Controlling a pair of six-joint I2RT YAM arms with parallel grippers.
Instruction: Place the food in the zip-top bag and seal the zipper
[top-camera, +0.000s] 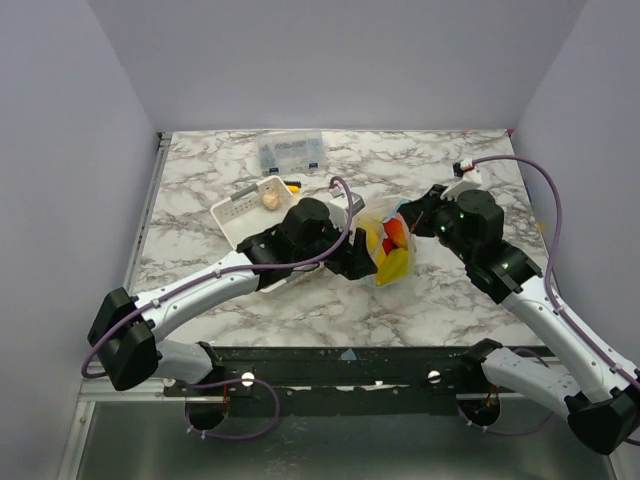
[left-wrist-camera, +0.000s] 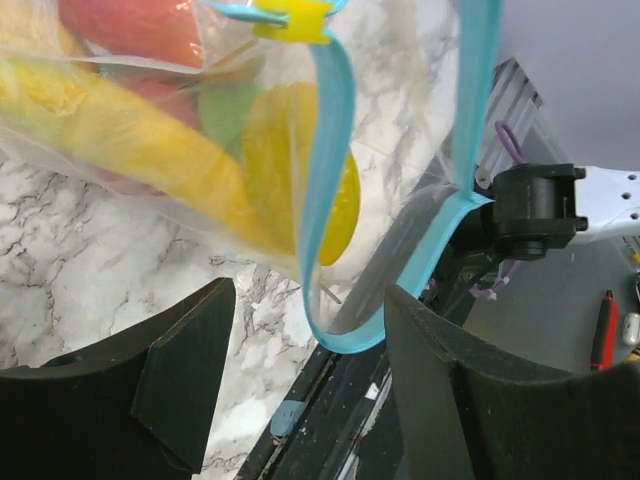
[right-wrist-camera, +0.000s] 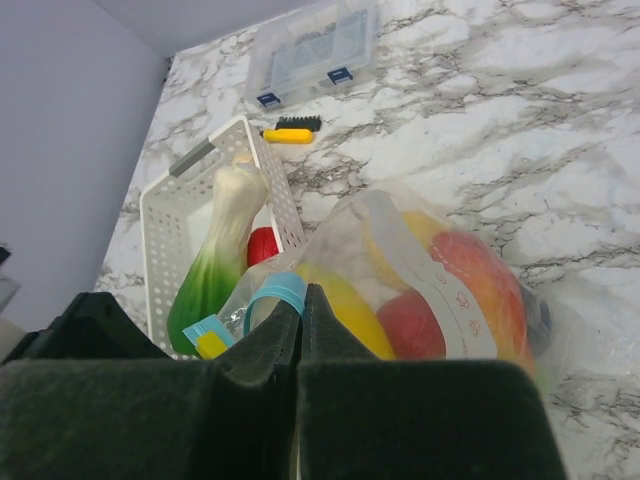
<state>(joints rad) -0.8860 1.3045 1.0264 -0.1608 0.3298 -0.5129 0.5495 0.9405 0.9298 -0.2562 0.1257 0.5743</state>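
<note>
Marble-patterned table (top-camera: 450, 170), enclosed by plain pale walls, carries the zip-top bag (top-camera: 388, 245) near its middle, between the two arms. Through the clear plastic the food (right-wrist-camera: 410, 325) shows as yellow, red, orange and green toy pieces packed together. The zipper (left-wrist-camera: 335, 130), a light blue strip, runs along the bag's mouth, which gapes in a loose loop, and a small yellow slider (left-wrist-camera: 292, 18) sits on it.

The right gripper (right-wrist-camera: 300, 300) is clamped, its two fingers pressed together on the zipper at one end of the mouth. The left gripper (left-wrist-camera: 308, 300) is spread wide; the blue loop hangs in the gap between its fingers, touching neither as far as the left wrist view shows.

Just behind and left of the bag sits a white perforated tray (right-wrist-camera: 160, 215), holding a white-and-green toy vegetable (right-wrist-camera: 225, 235) and a red piece (right-wrist-camera: 262, 245). Farther back lie a yellow-handled brush (right-wrist-camera: 285, 135) and a clear lidded box (right-wrist-camera: 310, 50) with blue labels.
</note>
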